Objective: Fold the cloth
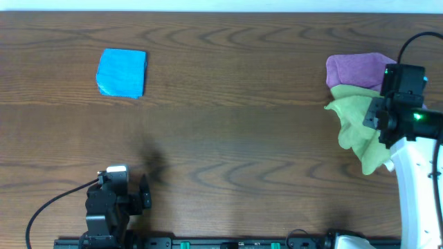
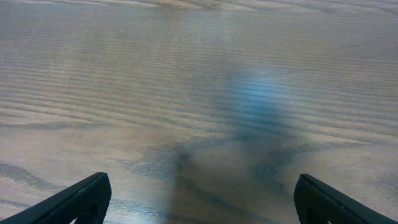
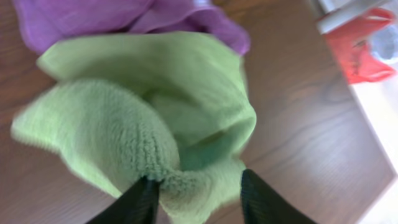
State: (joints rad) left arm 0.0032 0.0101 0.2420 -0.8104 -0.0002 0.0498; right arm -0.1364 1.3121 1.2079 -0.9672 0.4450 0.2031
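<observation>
The cloth (image 1: pixel 354 131) is seen bunched near the right edge of the table (image 1: pixel 228 138), its upper edge touching the purple cloth (image 1: pixel 354 69) (which lies just behind it, toward the far side). It is not laid flat: loose folds and a pointed flap are spread toward the near edge, and part of it is covered by the right arm (image 1: pixel 419 180). The right gripper (image 3: pixel 199 198) is held well up over the heap. In the wrist view its fingers (image 3: pixel 140 202) are set partway apart, and a thick rolled fold of the cloth is lodged between them, touching both. Whether that fold is pinched or merely resting there cannot be told, since the picture is blurred. The left gripper (image 2: pixel 199 199) is found at the near left of the table, well apart from every cloth. Its jaws are spread wide, and only bare wood is seen between them. A blue cloth (image 1: pixel 122 72) is laid folded at the far left, well apart from the other two
</observation>
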